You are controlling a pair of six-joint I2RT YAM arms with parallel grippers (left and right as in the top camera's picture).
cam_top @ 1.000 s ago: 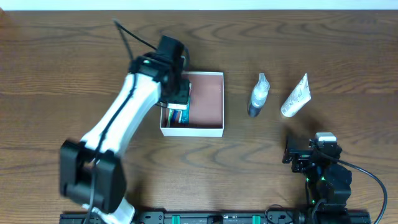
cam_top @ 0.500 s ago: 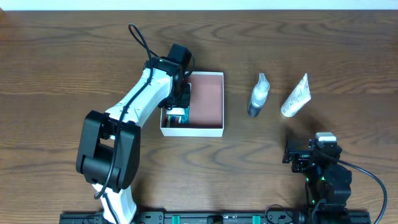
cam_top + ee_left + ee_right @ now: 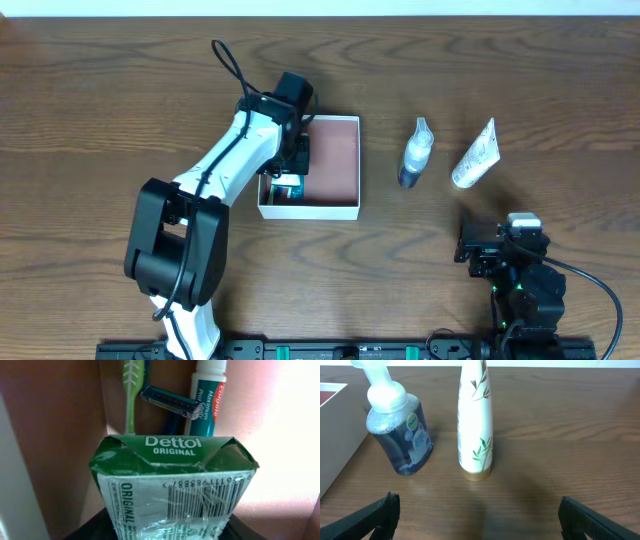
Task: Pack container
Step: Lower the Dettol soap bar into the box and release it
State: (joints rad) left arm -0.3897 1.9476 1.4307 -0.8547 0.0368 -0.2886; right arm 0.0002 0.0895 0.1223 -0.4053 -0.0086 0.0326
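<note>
Wood-grain table [image 3: 80, 90] spreads brown and bare-looking across the overhead view, and close to its front edge on the right the right gripper [image 3: 480, 515] is held raised, its two dark fingers spread wide with nothing between them. Just beyond it, a pump bottle [image 3: 400, 435] of blue liquid with a white top stands beside a white tube [image 3: 476, 420] printed with green leaves, the tube's gold cap end pointing down; the two are near each other but not touching. To their left, around the middle of the table, sits the container [image 3: 340, 165], a square white box with a reddish-brown floor, its white wall just showing at the left edge of the right wrist view. The left arm reaches over the box's left side, and the left gripper [image 3: 295, 170] is down inside it, letting go of a green Dettol soap pack [image 3: 172, 485] that fills the near part of the wrist view, barcode face toward the camera. Behind the soap, against the box's near left corner, lie a green toothbrush [image 3: 131, 390], a dark blue razor [image 3: 172, 402] and a Colgate toothpaste tube [image 3: 207, 395], packed close together.
</note>
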